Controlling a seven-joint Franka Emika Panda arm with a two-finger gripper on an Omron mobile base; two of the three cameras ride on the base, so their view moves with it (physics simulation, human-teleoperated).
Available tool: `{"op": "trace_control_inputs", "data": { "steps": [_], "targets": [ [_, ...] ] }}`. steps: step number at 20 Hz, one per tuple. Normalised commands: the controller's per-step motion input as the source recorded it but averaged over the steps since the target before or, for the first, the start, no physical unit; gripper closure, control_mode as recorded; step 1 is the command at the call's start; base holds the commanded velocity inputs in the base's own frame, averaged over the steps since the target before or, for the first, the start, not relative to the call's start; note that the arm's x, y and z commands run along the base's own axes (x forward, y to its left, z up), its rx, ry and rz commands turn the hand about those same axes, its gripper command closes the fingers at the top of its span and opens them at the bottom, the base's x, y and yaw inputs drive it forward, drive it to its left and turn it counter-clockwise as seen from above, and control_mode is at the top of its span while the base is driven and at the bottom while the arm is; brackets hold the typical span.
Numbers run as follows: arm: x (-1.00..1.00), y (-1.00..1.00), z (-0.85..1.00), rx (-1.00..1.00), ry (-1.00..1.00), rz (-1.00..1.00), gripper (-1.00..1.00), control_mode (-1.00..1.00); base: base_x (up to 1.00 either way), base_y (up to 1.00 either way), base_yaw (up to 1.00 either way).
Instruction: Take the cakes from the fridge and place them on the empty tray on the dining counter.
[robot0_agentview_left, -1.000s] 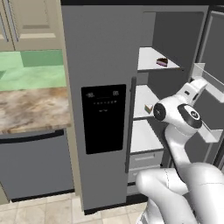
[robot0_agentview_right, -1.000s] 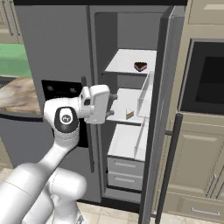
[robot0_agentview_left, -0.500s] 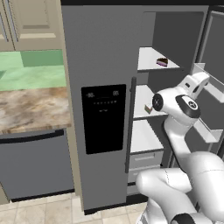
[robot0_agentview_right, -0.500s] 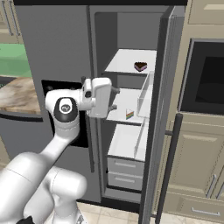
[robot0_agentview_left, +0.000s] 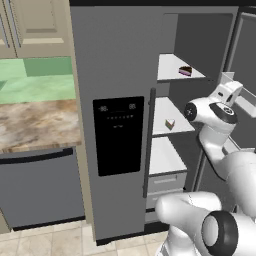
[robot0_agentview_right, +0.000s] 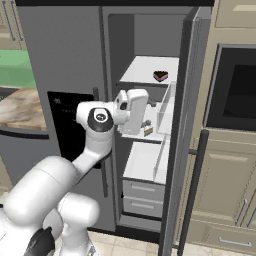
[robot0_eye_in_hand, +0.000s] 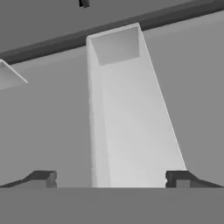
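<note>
Behind the gripper (robot0_agentview_right: 136, 111), layered cake (robot0_agentview_right: 148, 131) half hidden

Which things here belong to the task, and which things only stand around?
For the job:
- fridge, right door open
- dark layered cake, upper shelf
- light cake, middle shelf
- gripper, fingers open, empty

Only standing around:
- marble counter
- dishwasher below it
- wall oven
- cabinets

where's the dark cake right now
The dark cake sits on the fridge's top shelf, one shelf above the white cake.
</note>
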Motion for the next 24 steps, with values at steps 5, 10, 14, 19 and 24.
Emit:
{"op": "trace_control_inputs", "data": {
  "steps": [5,10,14,19,24],
  "targets": [
    [0.92,-0.19,-0.13,0.0,0.17,0.04,-1.0,-1.0,0.0,0.0,0.0],
    [0.83,-0.18,-0.04,0.0,0.16,0.02,-1.0,-1.0,0.0,0.0,0.0],
    [0.25,-0.47,-0.07,0.0,0.11,0.0,-1.0,-1.0,0.0,0.0,0.0],
    [-0.05,-0.95,-0.1,0.0,0.03,-0.04,-1.0,-1.0,0.0,0.0,0.0],
    [-0.28,-1.0,-0.21,0.0,0.02,-0.07,-1.0,-1.0,0.0,0.0,0.0]
  ]
}}
